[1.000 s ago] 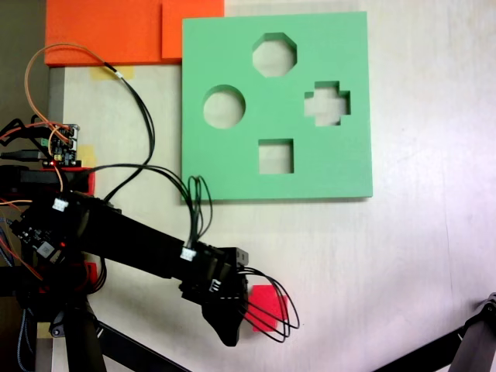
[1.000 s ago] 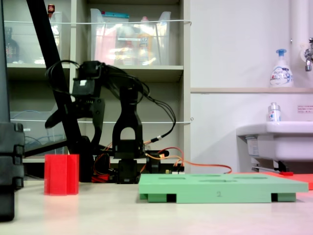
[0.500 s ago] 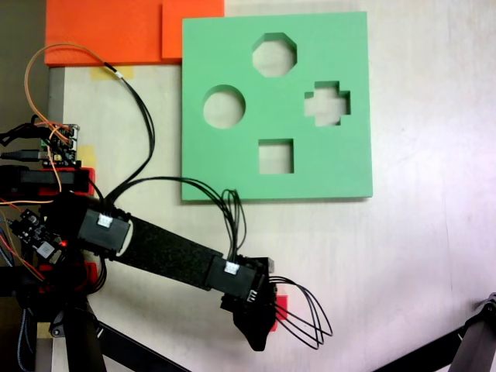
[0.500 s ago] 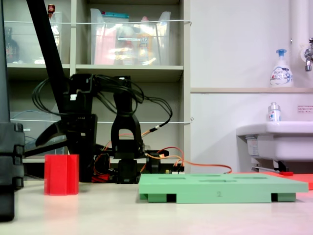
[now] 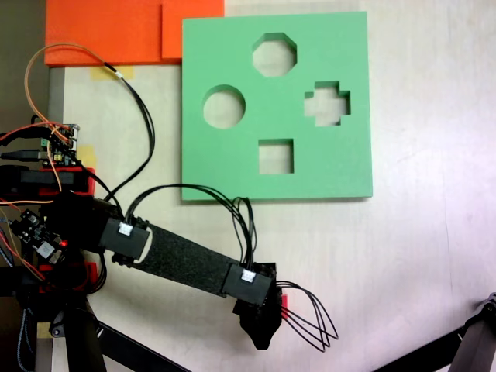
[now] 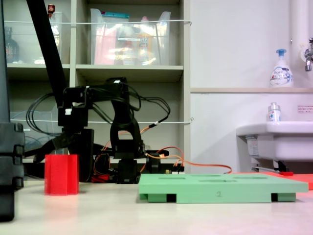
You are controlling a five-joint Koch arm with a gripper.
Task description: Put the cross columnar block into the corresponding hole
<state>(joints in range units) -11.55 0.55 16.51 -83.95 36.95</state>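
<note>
The cross columnar block (image 6: 61,175) is bright red and stands upright on the table at the left of a fixed view. From above, just a red sliver of the block (image 5: 284,302) shows beside the gripper (image 5: 262,329), which covers the rest. My gripper (image 6: 63,149) hangs low right over the block's top. It is open, with one jaw splayed out to the left. The green foam board (image 5: 232,167) lies flat further up the table. The corresponding hole (image 5: 326,103), plus-shaped, is at its right side, well away from the gripper.
The board also has octagonal (image 5: 274,55), round (image 5: 224,106) and square (image 5: 276,156) cutouts. Orange foam sheets (image 5: 116,31) lie at the top left, and a controller board with wires (image 5: 62,147) at the left. A black stand leg (image 5: 473,341) crosses the bottom right corner.
The arm has stretched out and come down. The gripper moved from beside and above the red block to directly over it, now covering nearly all of it from above.
</note>
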